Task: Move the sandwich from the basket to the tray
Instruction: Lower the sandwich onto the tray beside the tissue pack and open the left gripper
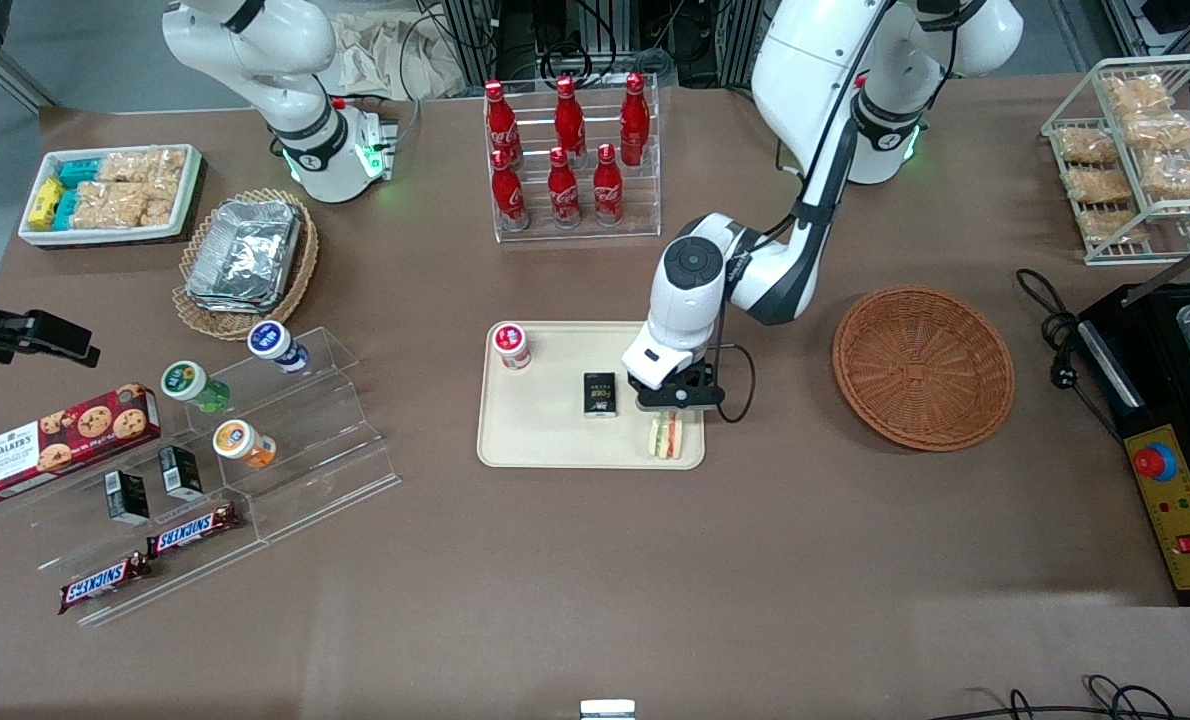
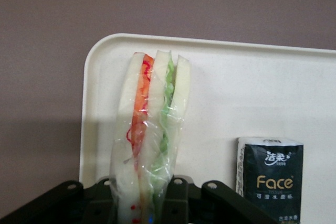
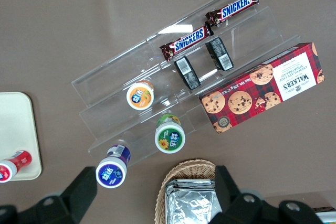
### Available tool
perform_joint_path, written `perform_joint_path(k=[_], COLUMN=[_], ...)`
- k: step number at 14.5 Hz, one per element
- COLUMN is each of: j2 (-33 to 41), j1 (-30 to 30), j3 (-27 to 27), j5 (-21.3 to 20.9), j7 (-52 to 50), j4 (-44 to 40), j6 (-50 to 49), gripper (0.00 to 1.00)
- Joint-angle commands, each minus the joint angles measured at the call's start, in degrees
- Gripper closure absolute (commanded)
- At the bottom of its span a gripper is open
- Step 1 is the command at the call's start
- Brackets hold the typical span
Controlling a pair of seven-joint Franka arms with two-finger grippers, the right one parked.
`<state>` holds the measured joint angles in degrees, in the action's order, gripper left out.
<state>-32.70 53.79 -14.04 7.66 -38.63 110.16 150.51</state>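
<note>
Pinching wrapped sandwich (image 2: 152,129) in end effector (image 1: 671,398), poised over tray (image 1: 545,440) corner for release, clear of Face pack (image 2: 269,179).

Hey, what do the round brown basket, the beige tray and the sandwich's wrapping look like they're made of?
Basket: woven wicker, matte reddish-brown, its strands visibly radiating from the centre. Tray: probably moulded plastic, smooth cream surface with rounded corners and a low rim. Sandwich: wrapped in thin clear film, shown by glossy wrinkles over the bread. The pincer holds the sandwich over the tray's corner.
</note>
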Motion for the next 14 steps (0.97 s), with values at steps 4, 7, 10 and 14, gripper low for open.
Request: perform_joint_path(k=[4, 7, 10, 14], j2=[1.2, 2.4, 3.9, 8.0], j1=[0.3, -0.1, -0.2, -1.1], j3=[-0.3, -0.3, -0.5, -1.5], j5=[0.7, 0.6, 0.6, 0.6], j7=[-1.3, -0.7, -0.7, 2.7], j4=[1.5, 1.4, -0.9, -2.8], j6=[1.0, 0.2, -5.0, -10.9], gripper=[0.00, 0.00, 0.00, 0.00])
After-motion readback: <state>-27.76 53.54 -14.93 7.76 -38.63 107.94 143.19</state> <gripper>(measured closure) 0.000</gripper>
